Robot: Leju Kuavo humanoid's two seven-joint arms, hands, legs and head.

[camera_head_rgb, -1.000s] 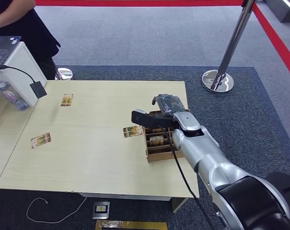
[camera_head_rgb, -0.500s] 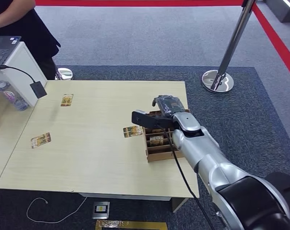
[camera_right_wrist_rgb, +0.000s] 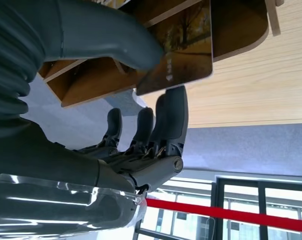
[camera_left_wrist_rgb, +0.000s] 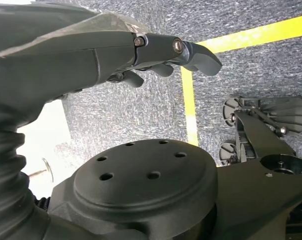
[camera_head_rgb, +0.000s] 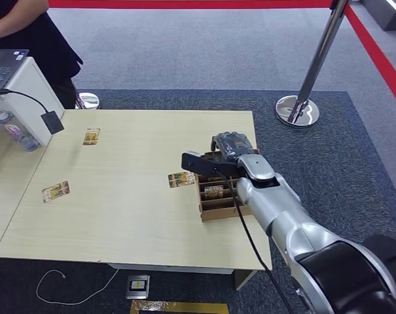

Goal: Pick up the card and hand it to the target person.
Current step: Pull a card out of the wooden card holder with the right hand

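Note:
My right hand (camera_head_rgb: 228,148) hovers over the far end of the wooden card holder (camera_head_rgb: 220,204) near the table's right edge. In the right wrist view its thumb and a finger (camera_right_wrist_rgb: 174,117) pinch a card (camera_right_wrist_rgb: 183,47) with an autumn-tree picture, which lies against the holder's wooden slats (camera_right_wrist_rgb: 239,25). Another card (camera_head_rgb: 213,191) stands in a slot of the holder. My left hand (camera_left_wrist_rgb: 168,50) hangs beside my body over the carpet, fingers stretched out and holding nothing.
Loose cards lie on the table (camera_head_rgb: 136,222): one (camera_head_rgb: 180,179) left of the holder, one (camera_head_rgb: 55,191) near the left edge, one (camera_head_rgb: 91,136) at the back left. A person (camera_head_rgb: 33,33) stands at the far left behind a laptop (camera_head_rgb: 3,65) and bottle (camera_head_rgb: 15,131). A stanchion (camera_head_rgb: 304,91) stands at the right.
My right hand has shifted slightly lower and to the right over the holder. Nothing else on the table has moved.

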